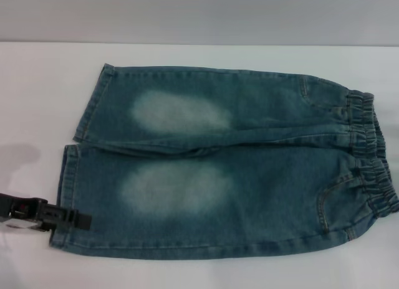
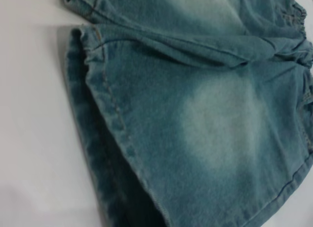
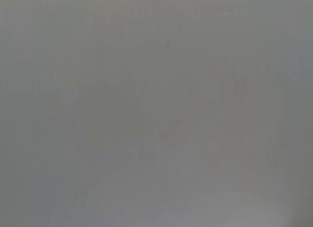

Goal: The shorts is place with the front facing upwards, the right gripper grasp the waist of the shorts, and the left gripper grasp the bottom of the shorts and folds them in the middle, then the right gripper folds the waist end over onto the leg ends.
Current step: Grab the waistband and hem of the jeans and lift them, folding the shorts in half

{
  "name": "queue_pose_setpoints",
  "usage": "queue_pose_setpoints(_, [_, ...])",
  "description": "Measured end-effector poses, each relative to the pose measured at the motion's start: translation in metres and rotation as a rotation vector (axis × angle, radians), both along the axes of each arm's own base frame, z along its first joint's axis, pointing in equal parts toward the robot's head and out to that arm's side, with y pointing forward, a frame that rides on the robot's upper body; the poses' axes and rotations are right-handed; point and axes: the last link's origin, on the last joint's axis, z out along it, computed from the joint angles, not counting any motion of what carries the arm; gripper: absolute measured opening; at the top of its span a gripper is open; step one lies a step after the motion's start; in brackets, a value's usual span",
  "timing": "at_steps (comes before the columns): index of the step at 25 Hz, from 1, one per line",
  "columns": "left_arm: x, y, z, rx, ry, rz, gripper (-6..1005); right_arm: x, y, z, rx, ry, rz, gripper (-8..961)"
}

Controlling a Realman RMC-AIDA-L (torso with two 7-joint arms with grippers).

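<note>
Evenly and softly lit from above, bright on the plain white desk (image 1: 206, 52), faint grey shadow beside the black two-fingered left gripper (image 1: 78, 219), mild blur across the faded blue-green denim shorts (image 1: 224, 164), right wrist view a featureless grey haze.

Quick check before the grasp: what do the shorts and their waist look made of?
The shorts look like washed blue-green denim, matte, with pale faded patches and tan stitching. The waist seems to be elasticated denim: it is puckered into ruffles. The left gripper sits at the hem.
</note>
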Motion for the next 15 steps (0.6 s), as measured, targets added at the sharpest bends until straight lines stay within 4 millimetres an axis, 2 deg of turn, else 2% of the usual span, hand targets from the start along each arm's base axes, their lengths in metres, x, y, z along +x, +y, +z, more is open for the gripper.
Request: queue_pose_setpoints(15, [-0.0029,-0.0072,0.0001,-0.028,0.0,0.007,830,-0.0037,0.0036,-0.0013,-0.002,0.004,0.01,750])
